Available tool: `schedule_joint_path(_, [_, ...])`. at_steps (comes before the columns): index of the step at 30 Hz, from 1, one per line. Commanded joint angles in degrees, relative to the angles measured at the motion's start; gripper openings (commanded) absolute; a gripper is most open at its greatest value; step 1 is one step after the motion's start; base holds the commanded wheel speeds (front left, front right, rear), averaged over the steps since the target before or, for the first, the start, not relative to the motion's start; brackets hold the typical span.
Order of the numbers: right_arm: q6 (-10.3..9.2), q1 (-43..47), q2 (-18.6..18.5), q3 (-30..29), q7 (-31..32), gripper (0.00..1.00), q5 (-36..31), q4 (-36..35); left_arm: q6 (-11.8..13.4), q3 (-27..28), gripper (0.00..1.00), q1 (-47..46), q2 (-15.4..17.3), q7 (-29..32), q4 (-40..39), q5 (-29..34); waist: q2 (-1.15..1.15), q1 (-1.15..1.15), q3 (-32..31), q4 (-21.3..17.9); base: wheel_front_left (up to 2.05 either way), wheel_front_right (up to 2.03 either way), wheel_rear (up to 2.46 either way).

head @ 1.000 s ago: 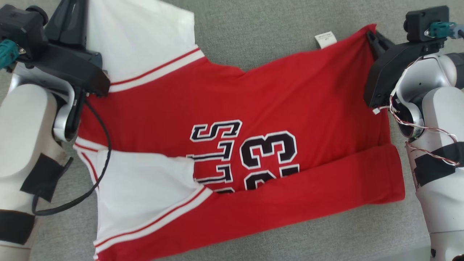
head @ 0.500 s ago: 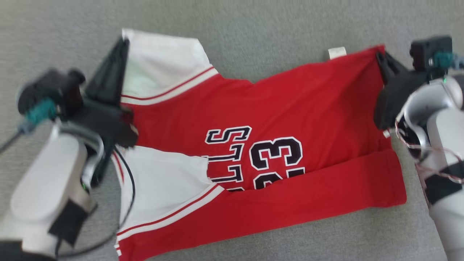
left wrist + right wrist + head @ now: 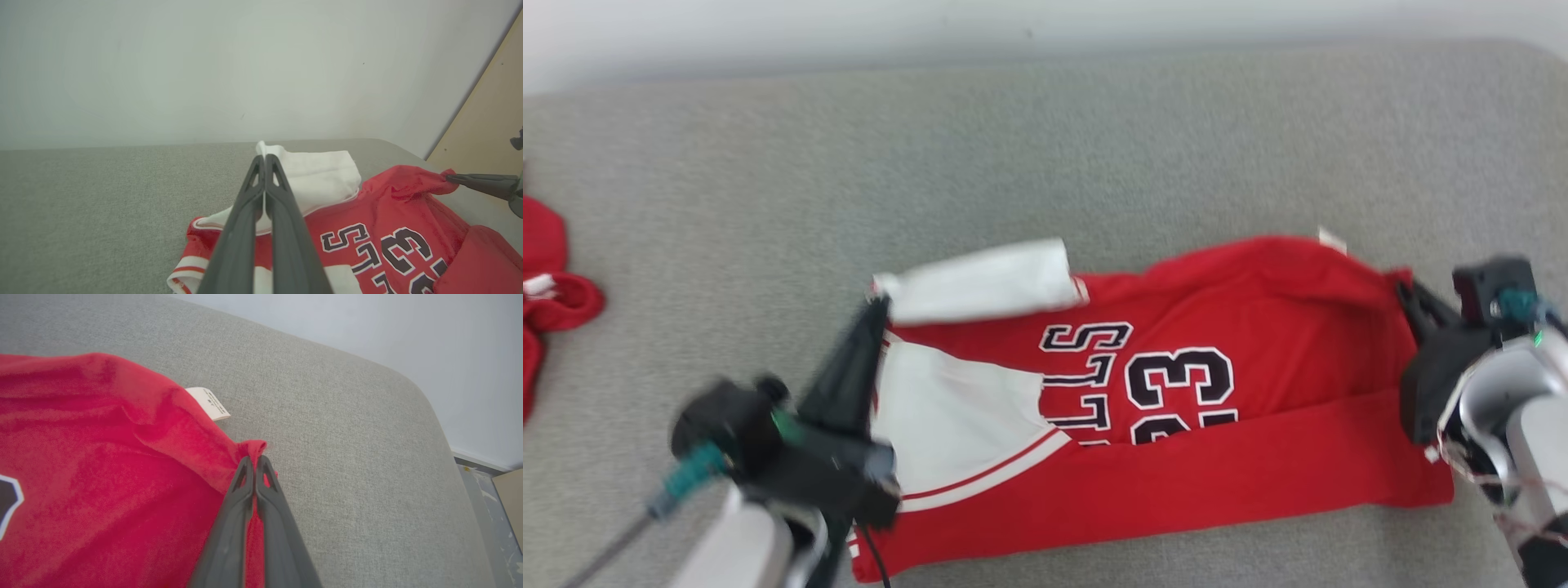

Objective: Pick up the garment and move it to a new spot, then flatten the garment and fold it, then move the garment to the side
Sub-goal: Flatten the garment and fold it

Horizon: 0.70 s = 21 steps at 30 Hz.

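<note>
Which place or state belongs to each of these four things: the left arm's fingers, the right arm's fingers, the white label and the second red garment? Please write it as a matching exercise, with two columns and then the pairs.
Things
1. left arm's fingers
2. right arm's fingers
3. white label
4. second red garment

Places or states
A. lies apart on the grey cushion, at the head view's left edge
B. shut on a red corner of the jersey
C. shut on the white sleeve
D. sticks out past the jersey's far edge

Pairs: 1-C, 2-B, 3-D, 4-A
</note>
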Motion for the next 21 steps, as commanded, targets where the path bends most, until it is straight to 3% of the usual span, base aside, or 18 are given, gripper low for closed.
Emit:
schedule_joint_path(1, [-0.13,1.7,-0.6,-0.3,0.2,0.0,0.4,-0.1,0.0,-0.4,0.0,2.7,-0.4,-0.2,-0.7,1.1,0.01,0.01,-2.8,2.1,0.0,0.0,0.0])
schedule_joint_path(12, [-0.13,10.2,-2.2,-2.3,1.7,0.0,-1.8,-0.6,-0.3,0.2,0.0,15.2,-3.8,-0.2,-1.9,-0.4,0.01,0.01,-6.3,3.8,0.0,0.0,0.0])
schedule_joint_path(21, [-0.13,11.9,-2.4,-4.2,2.9,0.0,-3.7,-0.5,-0.6,-0.5,0.0,18.1,-5.3,-0.2,0.1,-0.1,0.01,0.01,-6.9,4.4,0.0,0.0,0.0])
